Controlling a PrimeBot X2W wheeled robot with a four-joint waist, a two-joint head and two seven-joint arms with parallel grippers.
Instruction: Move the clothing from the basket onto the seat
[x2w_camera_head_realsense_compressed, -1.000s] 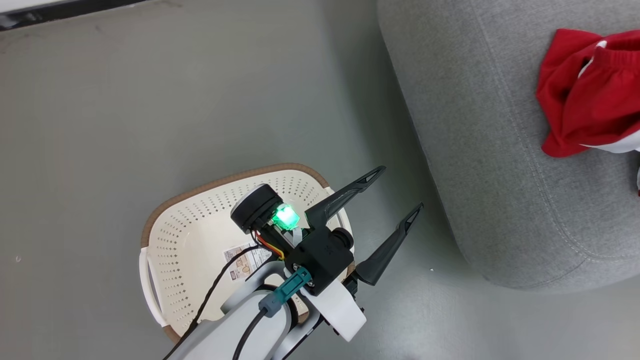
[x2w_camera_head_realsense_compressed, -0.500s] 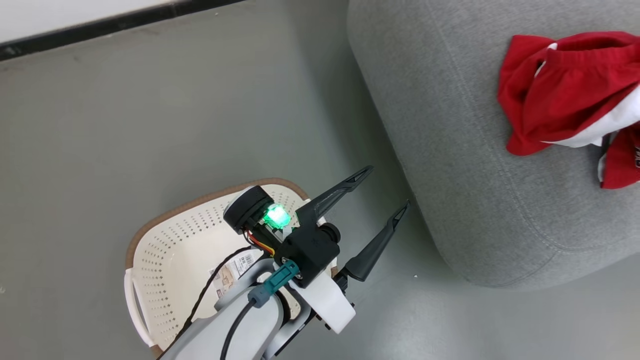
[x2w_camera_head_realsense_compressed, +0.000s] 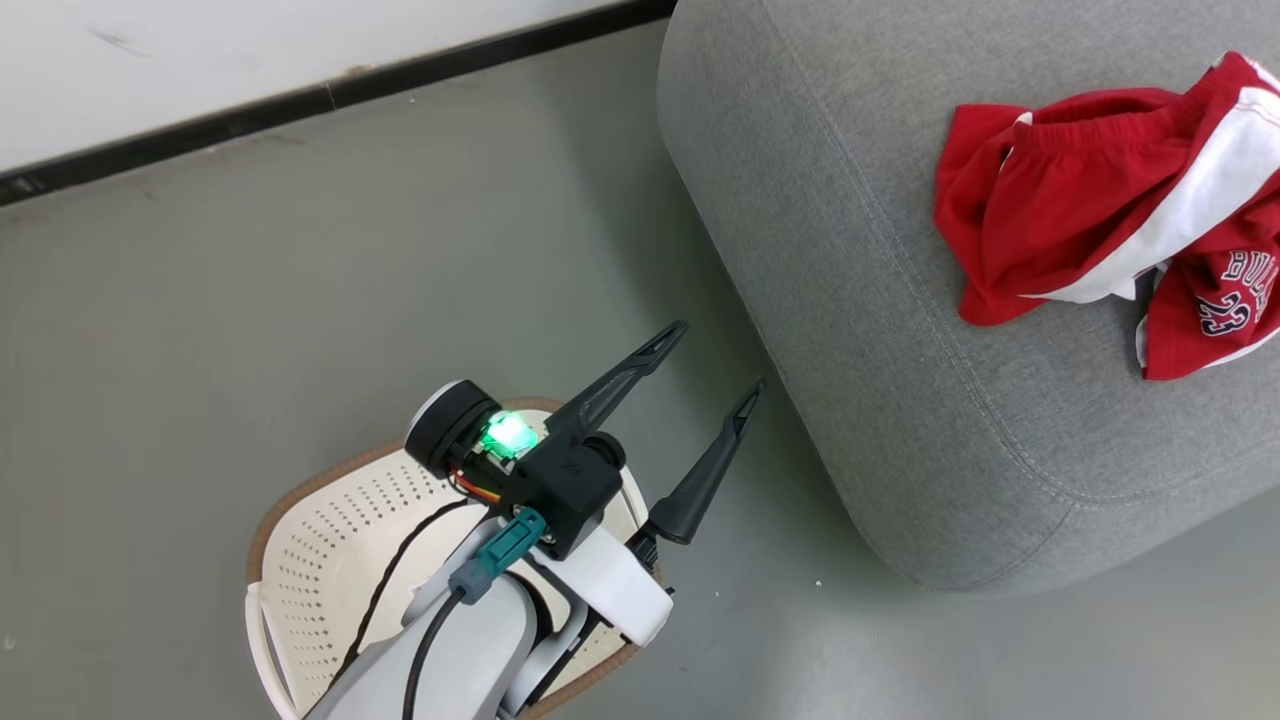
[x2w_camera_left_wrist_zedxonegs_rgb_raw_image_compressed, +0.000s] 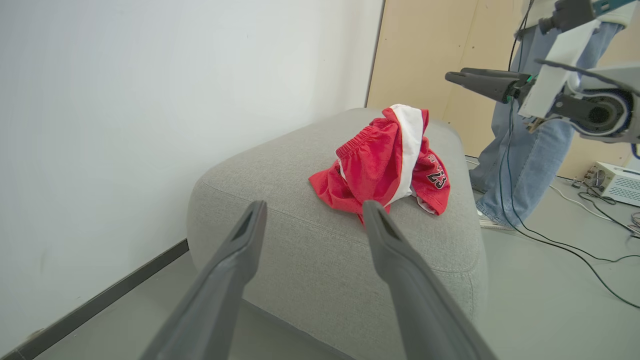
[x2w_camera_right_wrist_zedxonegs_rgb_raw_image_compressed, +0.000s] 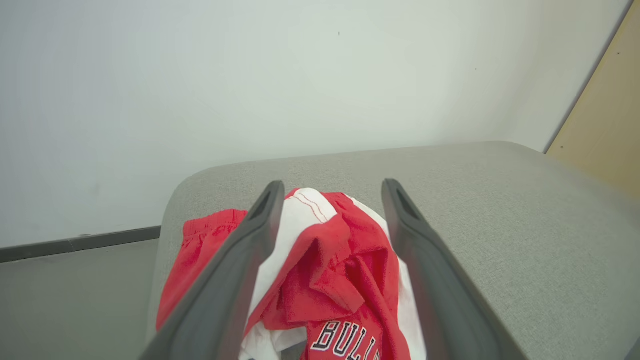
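The red clothing (x2w_camera_head_realsense_compressed: 1060, 215) with white trim lies crumpled on top of the grey seat (x2w_camera_head_realsense_compressed: 880, 330), near its rounded end. My left gripper (x2w_camera_head_realsense_compressed: 720, 358) hangs open above the floor, between the seat and the cream basket (x2w_camera_head_realsense_compressed: 300, 500), whose visible part holds nothing. In the left wrist view the open left gripper (x2w_camera_left_wrist_zedxonegs_rgb_raw_image_compressed: 315, 207) points at the clothing (x2w_camera_left_wrist_zedxonegs_rgb_raw_image_compressed: 385, 165) on the seat (x2w_camera_left_wrist_zedxonegs_rgb_raw_image_compressed: 300, 220), and my right gripper's fingers (x2w_camera_left_wrist_zedxonegs_rgb_raw_image_compressed: 482, 82) hover above and beyond the pile. My right gripper (x2w_camera_right_wrist_zedxonegs_rgb_raw_image_compressed: 334, 187) stands open off to the side of the clothing (x2w_camera_right_wrist_zedxonegs_rgb_raw_image_compressed: 325, 270) and higher, not gripping it.
A white wall with a dark baseboard (x2w_camera_head_realsense_compressed: 330, 95) runs behind the grey floor. A person's legs (x2w_camera_left_wrist_zedxonegs_rgb_raw_image_compressed: 525, 150) in jeans stand past the seat, by a wooden panel. Cables (x2w_camera_left_wrist_zedxonegs_rgb_raw_image_compressed: 575, 250) and a white box (x2w_camera_left_wrist_zedxonegs_rgb_raw_image_compressed: 617, 182) lie on the floor there.
The head camera has swung, so the seat and clothing sit further left and more of the pile shows. My left gripper stays open beside the basket.
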